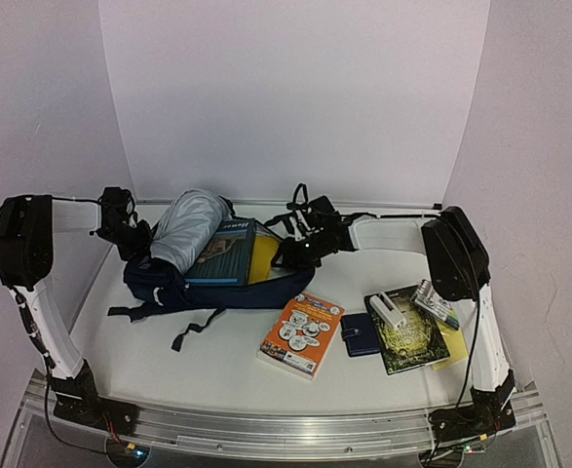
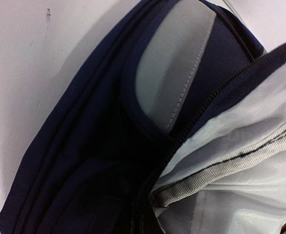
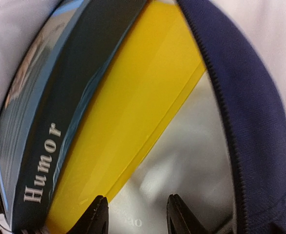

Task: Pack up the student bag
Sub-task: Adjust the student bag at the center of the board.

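At the mouth of the student bag (image 1: 237, 292), right gripper (image 3: 137, 215) hangs parted and empty by the yellow folder (image 3: 133, 112) and Humor book (image 3: 69, 97), left gripper (image 1: 133, 239) closed at its left end.

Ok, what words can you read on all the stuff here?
"Humor": on the spine of the blue book sticking out of the student bag.
Orange book: cover print too small to read.
Dark green book: title too blurred to read.
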`<action>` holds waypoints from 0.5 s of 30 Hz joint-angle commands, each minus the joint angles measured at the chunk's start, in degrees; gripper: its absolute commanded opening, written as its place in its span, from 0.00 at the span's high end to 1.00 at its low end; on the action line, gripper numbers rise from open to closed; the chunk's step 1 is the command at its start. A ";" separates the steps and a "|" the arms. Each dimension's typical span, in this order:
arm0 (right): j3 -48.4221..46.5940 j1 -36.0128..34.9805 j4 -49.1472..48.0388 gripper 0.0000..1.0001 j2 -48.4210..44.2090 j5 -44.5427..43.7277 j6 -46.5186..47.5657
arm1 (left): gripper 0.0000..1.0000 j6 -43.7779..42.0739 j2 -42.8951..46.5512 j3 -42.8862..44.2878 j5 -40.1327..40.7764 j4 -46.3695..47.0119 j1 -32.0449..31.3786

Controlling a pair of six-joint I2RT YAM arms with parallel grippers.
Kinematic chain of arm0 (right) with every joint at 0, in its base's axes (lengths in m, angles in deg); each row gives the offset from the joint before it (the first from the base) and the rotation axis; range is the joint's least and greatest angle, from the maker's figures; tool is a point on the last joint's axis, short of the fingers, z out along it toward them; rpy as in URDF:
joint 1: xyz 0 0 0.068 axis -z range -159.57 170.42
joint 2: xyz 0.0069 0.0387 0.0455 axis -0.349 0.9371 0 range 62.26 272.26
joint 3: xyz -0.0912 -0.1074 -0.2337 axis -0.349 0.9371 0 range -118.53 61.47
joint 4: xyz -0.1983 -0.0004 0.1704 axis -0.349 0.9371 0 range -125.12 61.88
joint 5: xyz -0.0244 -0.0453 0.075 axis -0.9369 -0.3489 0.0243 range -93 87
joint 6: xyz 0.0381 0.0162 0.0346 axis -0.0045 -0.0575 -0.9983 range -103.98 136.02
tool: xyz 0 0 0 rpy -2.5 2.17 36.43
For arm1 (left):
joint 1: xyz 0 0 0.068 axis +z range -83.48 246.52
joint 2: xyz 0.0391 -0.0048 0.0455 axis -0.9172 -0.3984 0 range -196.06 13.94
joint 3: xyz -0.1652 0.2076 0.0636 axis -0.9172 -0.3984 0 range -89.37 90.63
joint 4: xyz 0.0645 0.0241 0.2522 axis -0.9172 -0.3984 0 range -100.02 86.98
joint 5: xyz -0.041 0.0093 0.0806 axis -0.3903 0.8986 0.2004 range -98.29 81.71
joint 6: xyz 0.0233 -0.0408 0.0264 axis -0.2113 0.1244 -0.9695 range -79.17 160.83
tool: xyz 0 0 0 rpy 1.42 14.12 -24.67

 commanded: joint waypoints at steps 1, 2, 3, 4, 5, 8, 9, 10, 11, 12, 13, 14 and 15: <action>-10.70 4.48 9.59 0.58 6.81 -4.25 4.57 | 1.00 3.42 -2.02 -6.42 -3.90 -3.51 0.47; -13.26 4.61 10.22 0.58 8.68 -4.03 4.91 | 1.00 4.03 -1.83 -7.25 -4.80 -2.68 0.38; -16.21 4.74 11.19 0.59 10.15 -4.04 5.39 | 1.00 4.73 -1.70 -7.92 -5.48 -1.93 0.16; -18.71 4.92 12.16 0.59 11.44 -4.11 5.89 | 1.00 5.32 -1.70 -8.55 -6.62 -1.05 -0.07; -20.83 5.10 12.96 0.59 12.48 -4.24 6.50 | 1.00 5.70 -1.87 -9.18 -7.52 -0.31 -0.46; -23.90 5.71 14.24 0.59 12.82 -4.11 8.51 | 1.00 6.82 -2.03 -11.07 -8.47 1.49 -1.17; -23.86 5.68 14.34 0.59 12.12 -3.13 8.87 | 1.00 7.89 -1.69 -12.41 -9.15 3.22 -1.15; -23.55 5.65 14.31 0.59 11.35 -2.05 9.08 | 1.00 8.84 -1.21 -13.56 -9.95 4.79 -1.05; -23.33 5.51 14.30 0.59 10.48 -0.50 8.89 | 1.00 9.35 -1.05 -14.31 -11.10 6.39 -1.03; -23.13 5.25 14.30 0.60 9.80 0.83 8.63 | 1.00 9.84 -1.19 -14.69 -12.09 7.63 -1.01; -22.98 4.72 14.25 0.61 9.08 1.64 8.44 | 1.00 10.35 -1.43 -14.85 -13.42 8.88 -1.00; -22.81 4.16 14.16 0.62 8.55 2.47 8.35 | 1.00 10.81 -1.89 -14.95 -14.97 10.44 -1.00; -22.78 3.49 14.12 0.64 8.18 3.14 8.30 | 1.00 11.33 -2.63 -14.97 -16.39 11.54 -1.00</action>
